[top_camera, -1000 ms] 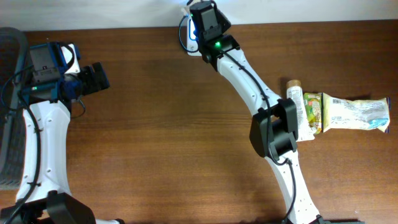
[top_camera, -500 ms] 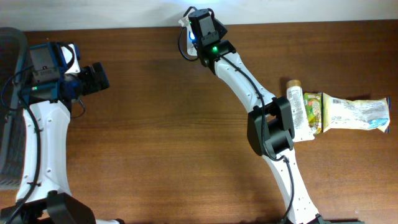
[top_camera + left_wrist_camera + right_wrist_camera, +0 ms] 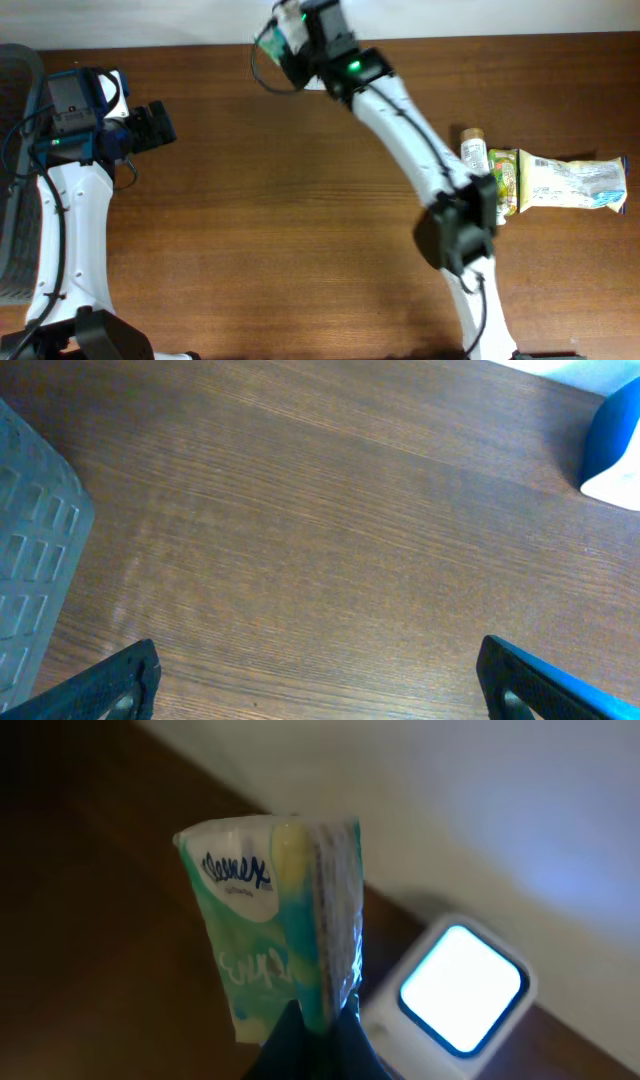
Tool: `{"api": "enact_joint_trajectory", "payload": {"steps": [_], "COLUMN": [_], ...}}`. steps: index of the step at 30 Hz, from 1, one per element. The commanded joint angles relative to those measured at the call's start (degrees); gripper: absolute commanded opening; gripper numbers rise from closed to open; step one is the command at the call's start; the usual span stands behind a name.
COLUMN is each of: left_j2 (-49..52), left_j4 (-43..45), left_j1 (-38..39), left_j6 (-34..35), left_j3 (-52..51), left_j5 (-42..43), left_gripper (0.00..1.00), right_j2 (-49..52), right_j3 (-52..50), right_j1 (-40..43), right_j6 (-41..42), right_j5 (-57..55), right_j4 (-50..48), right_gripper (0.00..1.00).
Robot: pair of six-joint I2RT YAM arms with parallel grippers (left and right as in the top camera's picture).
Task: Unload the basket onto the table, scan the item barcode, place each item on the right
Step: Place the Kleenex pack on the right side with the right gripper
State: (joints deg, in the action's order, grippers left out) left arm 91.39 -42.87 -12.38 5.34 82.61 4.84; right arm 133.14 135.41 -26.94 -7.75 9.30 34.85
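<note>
Fingertips [image 3: 288, 1046] of the right gripper [image 3: 314, 1026] pinch shut on the lower edge of a soft green-and-white plastic Kleenex tissue pack [image 3: 270, 925], which stands upright above them. Just beside them, low and to one side, sits a small white square scanner with a glowing window [image 3: 460, 985]. Picking up and carrying look done. What seems left is turning the pack, since no barcode shows on the visible face and a completed scan cannot be told. More packaged groceries [image 3: 545, 180] wait well away from these fingers. The left gripper [image 3: 165, 125] hangs spread wide and empty, with a grey plastic basket [image 3: 12, 200] off to its side. Underneath is a dark brown wood-grain table [image 3: 260, 210], with a pale wall beyond its far edge.
</note>
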Motion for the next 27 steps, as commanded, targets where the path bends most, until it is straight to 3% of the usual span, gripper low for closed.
{"api": "enact_joint_trajectory", "payload": {"steps": [1, 4, 8, 11, 13, 21, 25, 26, 27], "left_j2": [-0.11, -0.11, -0.11, -0.11, -0.11, -0.11, -0.11, -0.11, -0.11], "left_j4": [0.13, 0.11, 0.11, 0.11, 0.11, 0.11, 0.11, 0.11, 0.11], "left_j1": [-0.04, -0.04, -0.04, -0.04, -0.04, -0.04, -0.04, -0.04, -0.04], "left_j6": [-0.72, -0.74, -0.74, -0.74, -0.74, -0.74, -0.74, -0.74, -0.74], "left_j3": [0.0, 0.0, 0.0, 0.0, 0.0, 0.0, 0.0, 0.0, 0.0], "left_j5": [-0.2, -0.2, -0.2, -0.2, -0.2, -0.2, -0.2, -0.2, -0.2], "left_gripper": [0.99, 0.99, 0.99, 0.99, 0.99, 0.99, 0.99, 0.99, 0.99], "right_j2": [-9.44, -11.96, -10.54, -8.02, -4.81, 0.72, 0.74, 0.74, 0.74], "right_j3": [0.52, 0.52, 0.46, 0.42, 0.22, -8.98, -12.98, -13.44, -13.51], "right_j1": [4.02, 6.75, 9.03, 10.97, 13.55, 22.32, 25.64, 25.9, 25.94], "right_j6": [9.99, 9.99, 11.69, 16.68, 17.35, 17.73, 17.73, 17.73, 17.68], "right_j5": [9.22, -5.05, -36.81, -46.95, -47.89, -47.43, -38.34, -37.29, -37.35], "right_j4": [5.9, 18.49, 36.68, 47.6, 52.96, 51.71, 49.37, 48.61, 48.11], "right_gripper": [0.04, 0.04, 0.04, 0.04, 0.04, 0.04, 0.04, 0.05, 0.15]}}
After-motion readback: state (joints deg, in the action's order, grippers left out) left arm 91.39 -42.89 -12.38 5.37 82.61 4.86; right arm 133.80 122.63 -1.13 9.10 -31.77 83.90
